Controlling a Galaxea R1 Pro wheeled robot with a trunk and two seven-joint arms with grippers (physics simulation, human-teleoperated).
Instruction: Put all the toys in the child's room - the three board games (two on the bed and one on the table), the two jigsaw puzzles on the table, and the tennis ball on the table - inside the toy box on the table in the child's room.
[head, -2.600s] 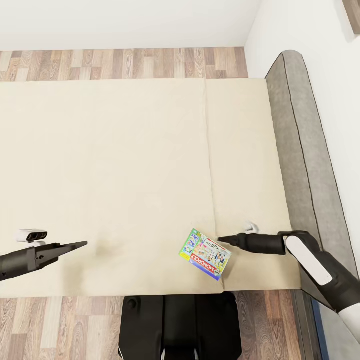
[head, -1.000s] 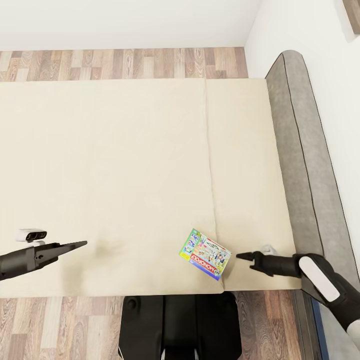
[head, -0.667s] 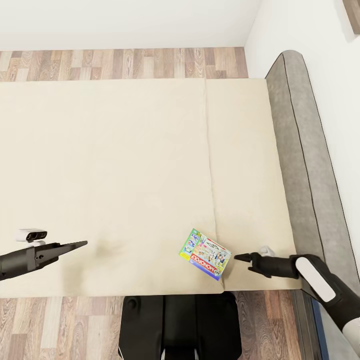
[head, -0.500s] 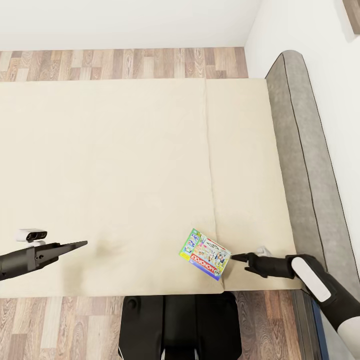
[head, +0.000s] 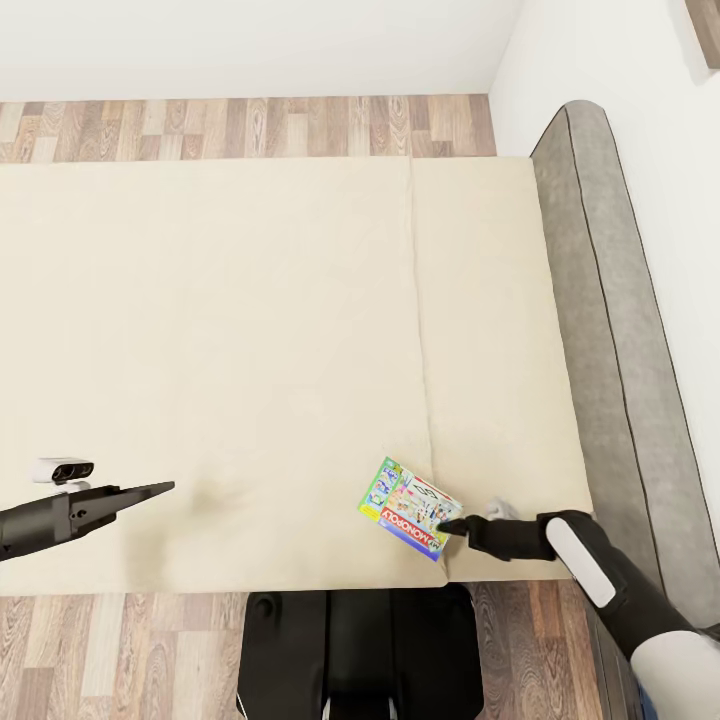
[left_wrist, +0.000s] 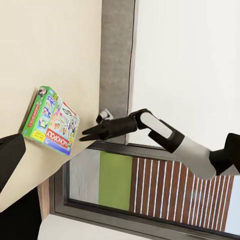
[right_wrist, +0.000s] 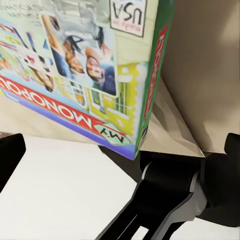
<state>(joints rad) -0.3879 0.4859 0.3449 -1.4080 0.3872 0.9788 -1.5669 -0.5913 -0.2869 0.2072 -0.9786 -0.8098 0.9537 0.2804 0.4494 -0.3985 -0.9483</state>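
Beige bed (head: 250, 330) surface, wood-plank floor (head: 250, 128) beyond it, white walls.
We see the Monopoly board game (head: 410, 507) flat near the bed's near-right edge; right gripper (head: 452, 524) tips touch its right corner, fingers open. Left gripper (head: 160, 489) hovers open, near left; grey headboard (head: 610, 340) right.

Open mattress (head: 220, 350) around Monopoly box (head: 410, 507); headboard (head: 610, 380) right.
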